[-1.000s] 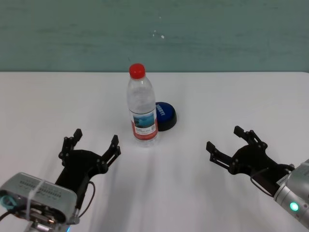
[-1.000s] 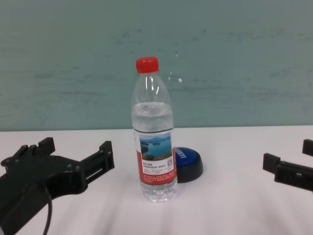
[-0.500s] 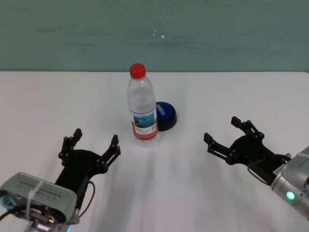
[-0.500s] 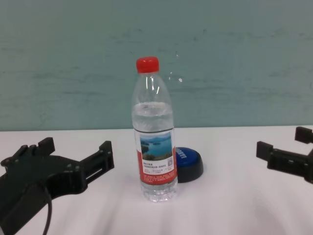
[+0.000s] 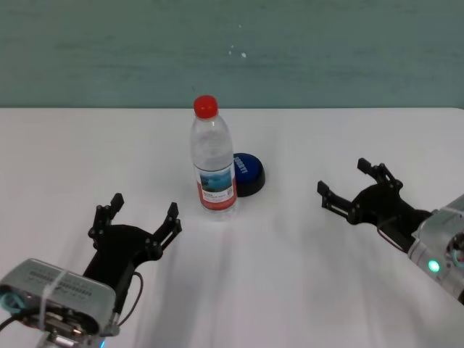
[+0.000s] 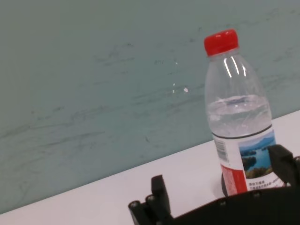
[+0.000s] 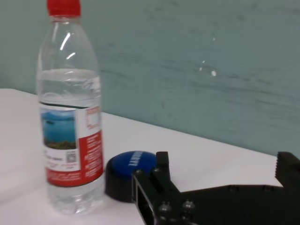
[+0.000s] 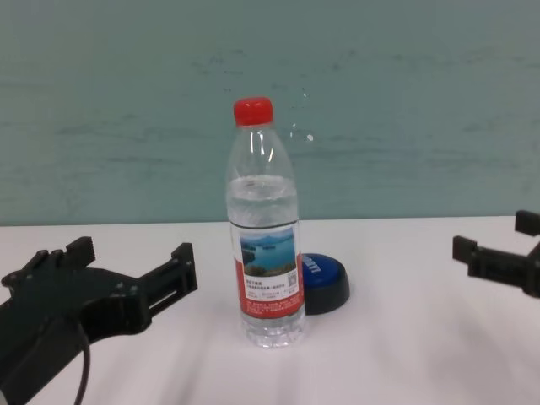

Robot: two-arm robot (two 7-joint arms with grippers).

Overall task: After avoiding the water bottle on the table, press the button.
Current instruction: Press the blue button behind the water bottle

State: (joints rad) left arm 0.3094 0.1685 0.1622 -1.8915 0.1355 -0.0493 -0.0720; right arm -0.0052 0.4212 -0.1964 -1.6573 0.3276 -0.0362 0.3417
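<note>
Since a moment ago the right gripper (image 5: pixel 351 192) has advanced — jaws wide, empty — skirting the bottle (image 5: pixel 213 158) that shields the button (image 5: pixel 246 172) just behind it; left gripper (image 5: pixel 138 219) parked, spread.

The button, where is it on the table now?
In the head view the button sits near the table's middle, just behind and right of the water bottle, well left of the open right gripper.

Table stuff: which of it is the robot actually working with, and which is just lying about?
Part of the job:
- water bottle, to be avoided
- blue button, behind it
- right gripper, open, nearest the button

Just there:
- left gripper, open, parked
- white table
- green wall
</note>
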